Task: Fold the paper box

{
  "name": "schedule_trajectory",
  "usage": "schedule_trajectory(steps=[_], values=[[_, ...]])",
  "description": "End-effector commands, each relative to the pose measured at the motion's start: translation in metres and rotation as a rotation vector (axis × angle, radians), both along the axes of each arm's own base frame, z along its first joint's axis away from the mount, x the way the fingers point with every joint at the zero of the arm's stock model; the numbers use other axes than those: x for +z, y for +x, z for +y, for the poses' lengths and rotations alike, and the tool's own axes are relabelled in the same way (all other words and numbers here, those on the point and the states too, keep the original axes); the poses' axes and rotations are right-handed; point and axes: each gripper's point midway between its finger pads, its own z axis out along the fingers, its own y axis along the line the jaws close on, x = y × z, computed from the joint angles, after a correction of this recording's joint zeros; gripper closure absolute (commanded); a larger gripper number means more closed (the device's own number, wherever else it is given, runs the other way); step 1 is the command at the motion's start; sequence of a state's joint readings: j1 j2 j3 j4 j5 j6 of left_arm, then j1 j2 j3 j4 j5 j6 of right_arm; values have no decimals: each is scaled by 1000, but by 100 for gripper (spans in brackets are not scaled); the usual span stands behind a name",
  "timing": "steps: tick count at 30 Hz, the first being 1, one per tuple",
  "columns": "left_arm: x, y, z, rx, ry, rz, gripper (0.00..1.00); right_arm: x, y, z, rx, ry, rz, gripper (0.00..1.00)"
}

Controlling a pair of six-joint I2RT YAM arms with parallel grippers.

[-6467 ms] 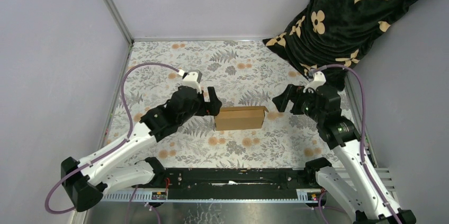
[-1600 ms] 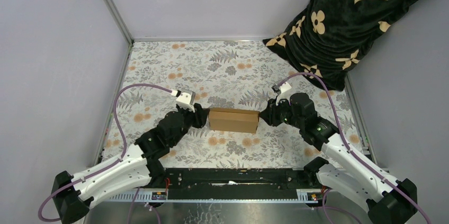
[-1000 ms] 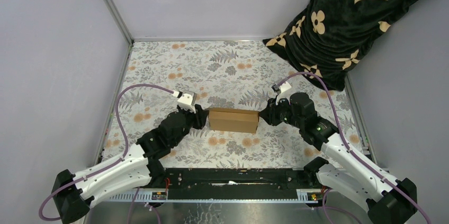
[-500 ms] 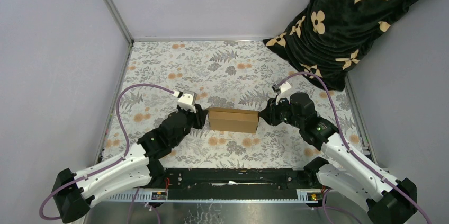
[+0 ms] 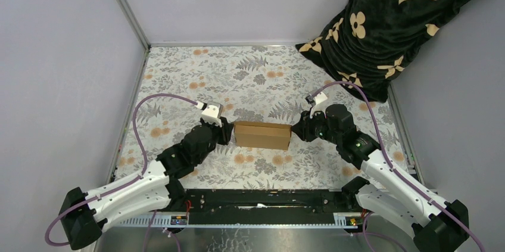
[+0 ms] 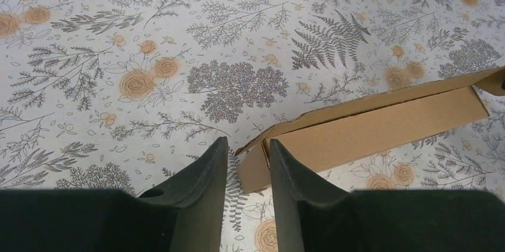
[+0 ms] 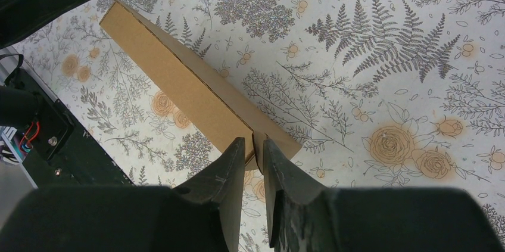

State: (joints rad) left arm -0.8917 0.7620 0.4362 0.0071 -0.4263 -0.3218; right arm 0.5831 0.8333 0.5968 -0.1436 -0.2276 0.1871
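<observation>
Paper box (image 5: pixel 262 135) lies flat on the floral surface (image 5: pixel 238 67), near centre and slightly toward 6 o'clock, long axis 9-to-3. Main folding isn't done: box not closed yet, flaps still standing up along the back edge and at the ends. Left wrist view shows a flap still up at the 9 o'clock end, so I'd judge flap tuck/press-down is left. Left jaws straddle that end with a narrow gap; can't tell if they pinch. Right jaws clamped on the cardboard edge at 3 o'clock. Black patterned cloth (image 5: pixel 393 19) at 1 o'clock, well apart.
</observation>
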Motion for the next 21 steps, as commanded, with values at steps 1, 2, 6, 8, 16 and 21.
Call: schedule_trajectory(steps=[1,2,6,8,16,21], values=[[12,6,-3,9,-15,-47,64,12,5,6,11,22,-53,75],[11,6,-4,7,-13,-47,65,12,6,6,11,22,-54,75],[12,7,-5,5,-8,-46,66,13,5,7,13,24,-54,75],[13,7,-5,4,-10,-49,66,13,6,6,11,23,-56,76],[20,7,-7,-6,-22,-64,65,15,7,6,9,26,-65,76],[22,7,-7,-6,-25,-69,65,16,7,6,9,27,-68,77]])
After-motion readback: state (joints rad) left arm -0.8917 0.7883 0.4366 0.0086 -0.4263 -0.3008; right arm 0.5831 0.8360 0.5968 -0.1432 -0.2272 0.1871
